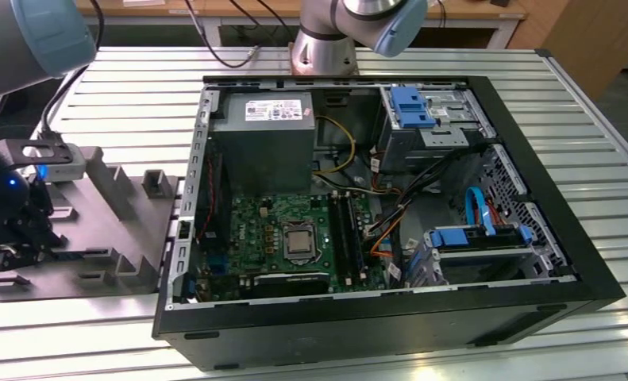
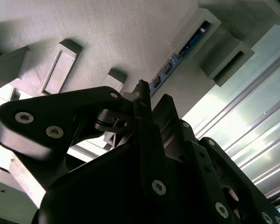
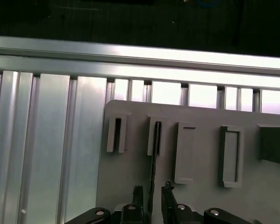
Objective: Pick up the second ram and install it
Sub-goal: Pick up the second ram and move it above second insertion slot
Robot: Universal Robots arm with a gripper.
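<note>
The second ram (image 3: 153, 163) is a thin dark strip standing on edge in a slotted holder of the grey fixture plate (image 3: 123, 172). The second wrist view shows its blue-black face (image 2: 177, 58) in that holder. My gripper (image 3: 152, 190) is open, one black finger on each side of the ram's near end, with a gap between each finger and the strip. It shows in the second wrist view as well (image 2: 154, 95). In the exterior view the arm's dark tool head (image 1: 6, 210) hangs over the fixture plate (image 1: 123, 230), left of the open computer case (image 1: 525, 262).
Inside the case lie the green motherboard (image 1: 282, 230) with its long black slots (image 1: 345, 234), a grey power supply (image 1: 260, 143), cables and blue drive brackets (image 1: 409, 107). Other raised holders (image 3: 229, 156) stand on the fixture plate. A ribbed aluminium table (image 3: 46, 149) lies underneath.
</note>
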